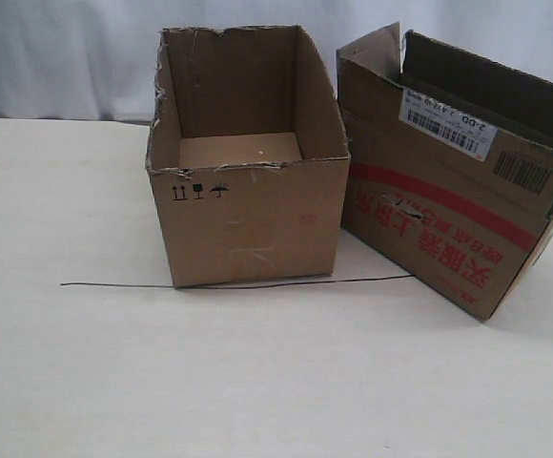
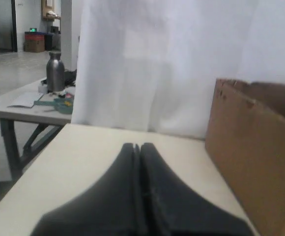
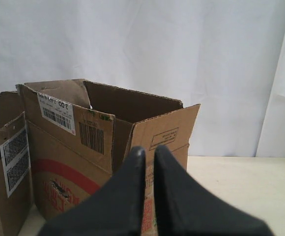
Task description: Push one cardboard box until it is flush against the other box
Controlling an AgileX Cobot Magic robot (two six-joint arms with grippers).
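The cardboard box [image 1: 448,219], with a red band, red characters and barcode labels, stands at the right, turned at an angle with its flaps up. The other box [image 1: 248,224], plain with a torn rim and three black symbols, stands at the centre. Their far corners are close together and a wedge-shaped gap widens toward the front. Neither gripper shows in the exterior view. My left gripper [image 2: 136,146] is shut and empty above the table, with the other box [image 2: 250,162] beside it. My right gripper [image 3: 150,150] is shut with a thin slit, pointing at an end corner of the cardboard box [image 3: 73,162].
A thin black wire [image 1: 257,284] lies on the white table [image 1: 257,382] along the front foot of the plain box. A white curtain [image 1: 67,48] hangs behind. Off the table's edge stands a side table with a metal bottle [image 2: 55,72].
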